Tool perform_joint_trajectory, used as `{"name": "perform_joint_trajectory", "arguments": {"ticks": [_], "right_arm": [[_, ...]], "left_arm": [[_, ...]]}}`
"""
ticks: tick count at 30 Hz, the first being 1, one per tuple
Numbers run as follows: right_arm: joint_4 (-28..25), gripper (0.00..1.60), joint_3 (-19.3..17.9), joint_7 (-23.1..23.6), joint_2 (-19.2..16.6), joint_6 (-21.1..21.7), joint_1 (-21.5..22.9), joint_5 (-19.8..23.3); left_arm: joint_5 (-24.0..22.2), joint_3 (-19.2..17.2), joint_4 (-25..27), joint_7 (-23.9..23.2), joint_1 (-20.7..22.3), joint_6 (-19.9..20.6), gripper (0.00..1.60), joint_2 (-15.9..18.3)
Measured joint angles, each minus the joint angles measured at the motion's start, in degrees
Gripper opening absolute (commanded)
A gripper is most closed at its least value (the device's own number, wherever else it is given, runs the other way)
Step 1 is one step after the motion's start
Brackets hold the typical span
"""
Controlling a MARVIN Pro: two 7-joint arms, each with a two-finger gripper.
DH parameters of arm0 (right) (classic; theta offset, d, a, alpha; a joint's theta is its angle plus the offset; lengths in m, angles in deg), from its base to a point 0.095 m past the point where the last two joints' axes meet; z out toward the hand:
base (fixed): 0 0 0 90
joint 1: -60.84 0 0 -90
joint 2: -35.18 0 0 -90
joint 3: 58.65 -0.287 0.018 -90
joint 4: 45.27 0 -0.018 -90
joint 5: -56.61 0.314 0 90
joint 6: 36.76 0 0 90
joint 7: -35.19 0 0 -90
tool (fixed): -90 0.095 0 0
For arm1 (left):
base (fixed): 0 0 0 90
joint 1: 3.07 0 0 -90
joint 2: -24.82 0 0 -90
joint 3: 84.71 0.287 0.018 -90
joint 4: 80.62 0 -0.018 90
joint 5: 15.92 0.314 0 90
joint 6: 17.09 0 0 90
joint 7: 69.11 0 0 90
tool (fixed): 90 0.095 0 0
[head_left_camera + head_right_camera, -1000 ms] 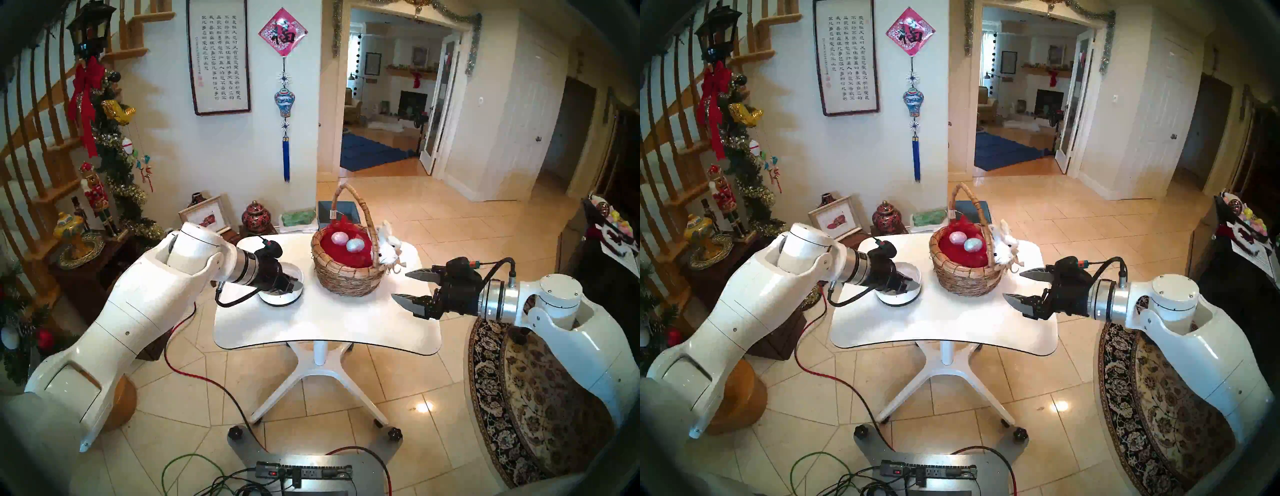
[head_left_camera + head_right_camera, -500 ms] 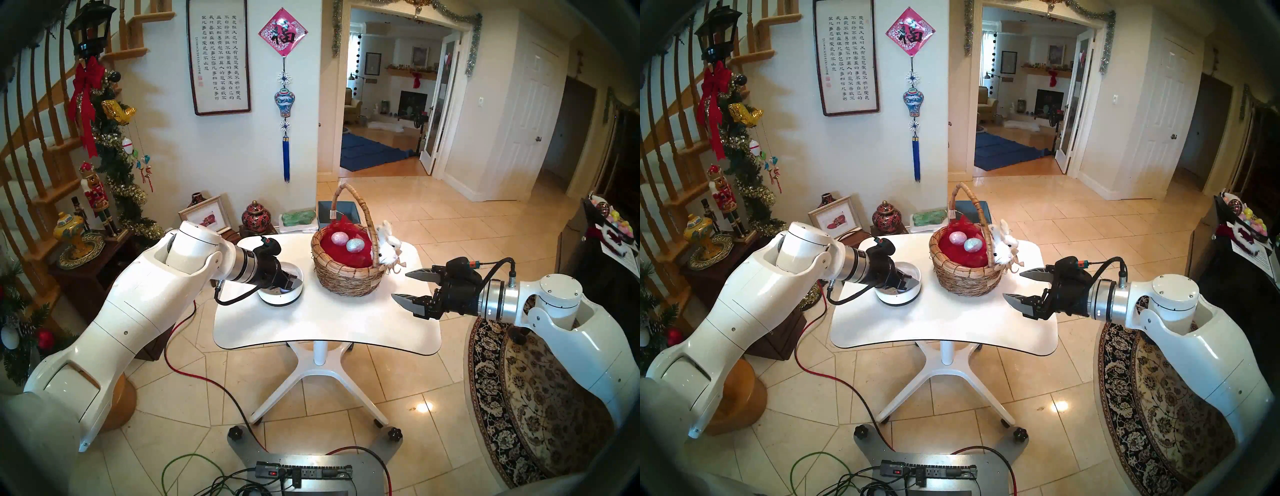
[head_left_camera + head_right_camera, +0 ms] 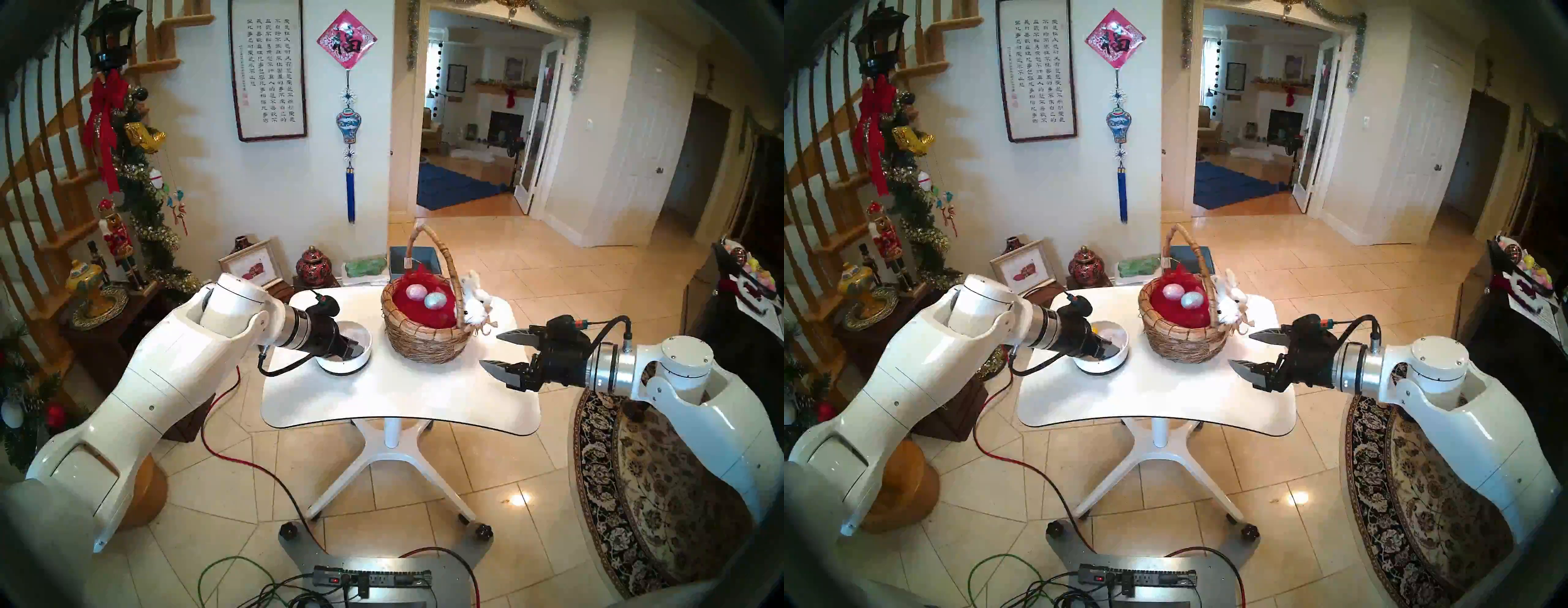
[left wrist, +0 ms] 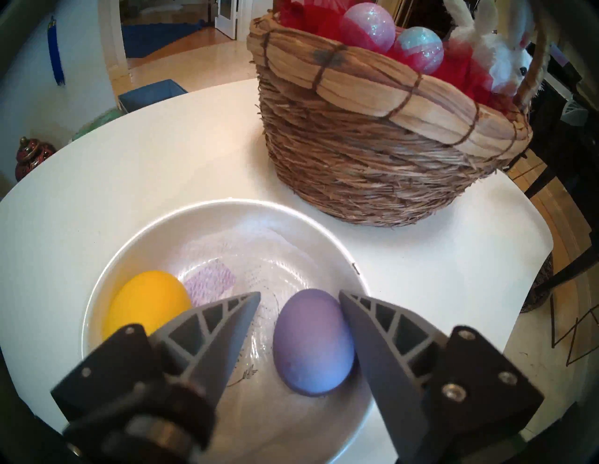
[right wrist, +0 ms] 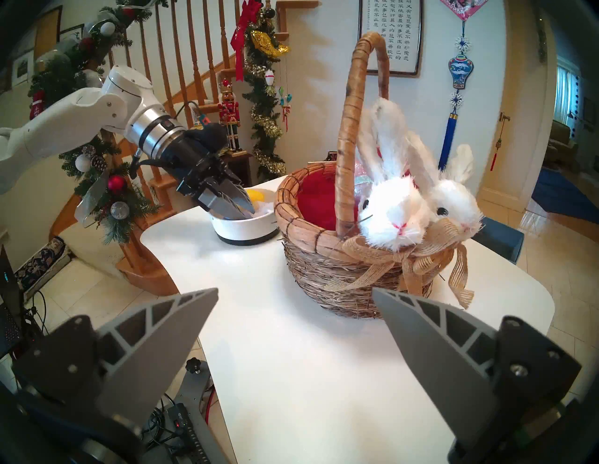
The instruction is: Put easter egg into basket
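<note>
Lying in the white bowl [image 4: 97, 291], near side, right of centre: purple egg [image 4: 312, 343], set between the parted fingers of the left gripper [image 4: 299, 296]. Right finger touching or all but touching the egg's right flank; left fingertip [image 4: 249, 301] standing clear of the egg's left side, a strip of bare bowl between them. Jaws part open, closed on nothing. Farther left in the same bowl, partly hidden behind the left finger: yellow egg [image 4: 147, 299]. Just right of the bowl on the white table [image 3: 403, 395], apart from it: woven basket [image 3: 426, 339] with tall arched handle, red tissue lining, pink glitter egg [image 3: 415, 291] and blue glitter egg [image 3: 433, 300] inside, white plush bunnies [image 5: 393, 207] and a burlap bow on its right rim. Out at the table's right edge, well clear of the basket: right gripper [image 3: 494, 350], fingers spread wide, empty. Against the head views of a second ago: bowl sitting flat under the left gripper, then as now; left wrist drawn slightly back to the left, so that a sliver of yellow egg [image 3: 1095, 327] now shows beside it in the right head view; basket, its eggs and right gripper unchanged.
</note>
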Motion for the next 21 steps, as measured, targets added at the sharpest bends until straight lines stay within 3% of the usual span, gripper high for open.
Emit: {"name": "perform_joint_trajectory", "arguments": {"ticks": [4, 7, 12, 16, 21], "right_arm": [[0.0, 1.6, 0.0, 0.0, 0.0, 0.0, 0.0, 0.0], [0.0, 1.6, 0.0, 0.0, 0.0, 0.0, 0.0, 0.0], [0.0, 1.6, 0.0, 0.0, 0.0, 0.0, 0.0, 0.0], [0.0, 1.6, 0.0, 0.0, 0.0, 0.0, 0.0, 0.0], [0.0, 1.6, 0.0, 0.0, 0.0, 0.0, 0.0, 0.0]], "left_arm": [[-0.2, -0.2, -0.3, -0.2, 0.3, 0.9, 1.32, 0.0], [-0.4, -0.2, -0.4, -0.4, 0.4, 1.3, 1.19, 0.0], [-0.6, -0.2, -0.4, -0.9, 0.6, 2.0, 0.77, -0.1], [-0.7, -0.2, -0.4, -1.3, 0.6, 2.3, 0.65, -0.3], [-0.7, -0.2, -0.4, -1.5, 0.7, 2.6, 0.63, -0.4]]}}
